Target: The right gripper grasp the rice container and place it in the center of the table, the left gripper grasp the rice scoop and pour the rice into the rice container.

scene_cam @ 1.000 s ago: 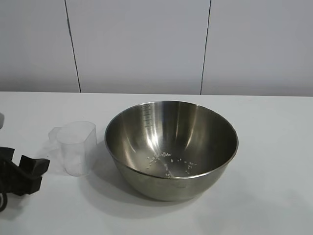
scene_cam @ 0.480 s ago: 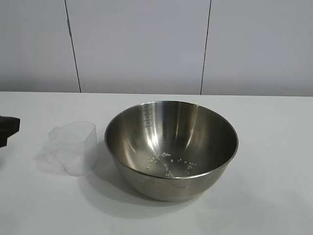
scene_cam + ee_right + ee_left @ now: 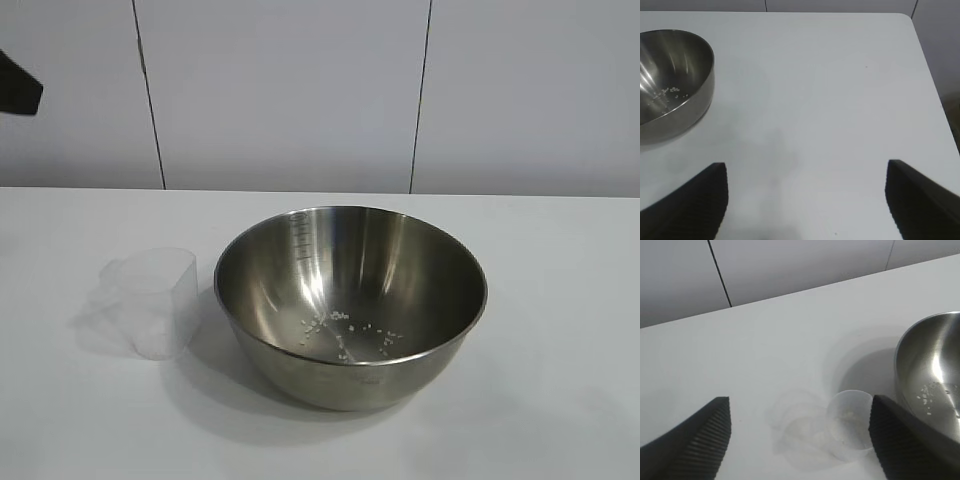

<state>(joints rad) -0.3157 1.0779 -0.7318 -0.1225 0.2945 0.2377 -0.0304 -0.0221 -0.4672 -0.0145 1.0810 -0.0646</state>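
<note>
The rice container (image 3: pixel 350 300), a large shiny steel bowl, stands at the middle of the white table (image 3: pixel 560 380) with a few white grains of rice (image 3: pixel 345 328) at its bottom. The rice scoop (image 3: pixel 152 300), a frosted plastic cup, stands upright just left of it, apart from it. My left gripper (image 3: pixel 800 440) is open and empty, raised above the table over the scoop (image 3: pixel 850 424); only a black tip of it (image 3: pixel 18 88) shows at the exterior view's left edge. My right gripper (image 3: pixel 807 200) is open and empty, over bare table to the right of the container (image 3: pixel 670 80).
A grey panelled wall (image 3: pixel 300 90) stands behind the table. The table's right corner and edge (image 3: pixel 927 75) show in the right wrist view.
My left gripper has risen from table level beside the scoop to high at the left edge of the exterior view. The scoop and the container have not moved.
</note>
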